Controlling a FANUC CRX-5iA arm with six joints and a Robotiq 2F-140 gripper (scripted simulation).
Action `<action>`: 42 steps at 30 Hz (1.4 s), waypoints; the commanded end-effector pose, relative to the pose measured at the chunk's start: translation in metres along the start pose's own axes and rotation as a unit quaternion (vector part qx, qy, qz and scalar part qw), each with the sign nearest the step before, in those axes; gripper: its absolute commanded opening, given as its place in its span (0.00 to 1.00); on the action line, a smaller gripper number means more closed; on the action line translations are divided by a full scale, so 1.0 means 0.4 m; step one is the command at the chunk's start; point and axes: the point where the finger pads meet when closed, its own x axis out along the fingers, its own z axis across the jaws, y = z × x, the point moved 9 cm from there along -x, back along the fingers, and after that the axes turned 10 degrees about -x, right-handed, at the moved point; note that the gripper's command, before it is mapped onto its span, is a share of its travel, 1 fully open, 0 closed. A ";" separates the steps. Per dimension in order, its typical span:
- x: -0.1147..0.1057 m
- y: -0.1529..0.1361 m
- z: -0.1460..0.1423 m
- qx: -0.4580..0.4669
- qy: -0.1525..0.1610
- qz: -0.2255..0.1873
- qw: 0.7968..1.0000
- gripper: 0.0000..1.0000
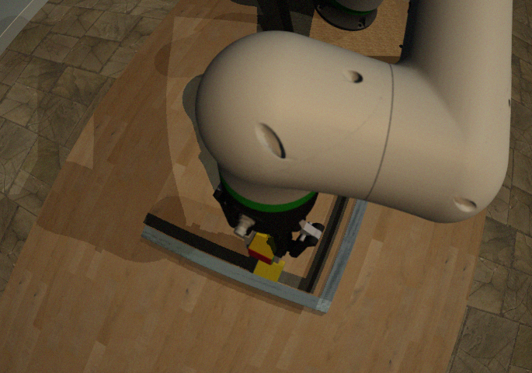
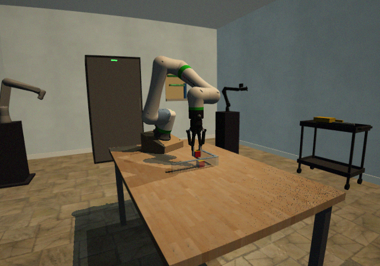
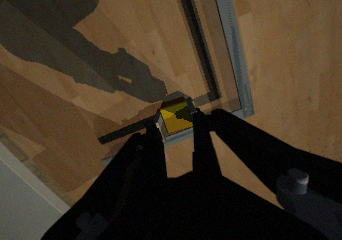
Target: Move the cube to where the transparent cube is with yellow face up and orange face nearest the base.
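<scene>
The cube (image 1: pixel 261 247) shows a yellow face on top and a red side towards the top camera. My gripper (image 1: pixel 272 251) is shut on the cube and holds it a little above the table, inside the corner of a low frame. In the exterior view the cube (image 2: pixel 197 153) hangs between the fingers of the gripper (image 2: pixel 197 149), red side to the camera. The transparent cube (image 1: pixel 269 270) lies just below and in front of it, against the frame's near wall, yellow on top; it also shows in the exterior view (image 2: pixel 201 163). The wrist view shows the cube's yellow face (image 3: pixel 176 116) between the dark fingers.
The low frame (image 1: pixel 335 263) with blue-grey, see-through walls borders the spot on the wooden table on two sides; it also shows in the exterior view (image 2: pixel 193 161). My arm's elbow (image 1: pixel 319 123) hides much of the frame from above. The robot's base (image 2: pixel 161 142) stands at the table's far end.
</scene>
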 end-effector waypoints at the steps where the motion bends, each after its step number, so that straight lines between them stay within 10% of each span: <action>1: -0.015 0.000 0.000 0.000 0.000 0.000 1.000 0.00; 42: -0.025 -0.053 0.033 -0.045 0.000 0.000 0.999 0.00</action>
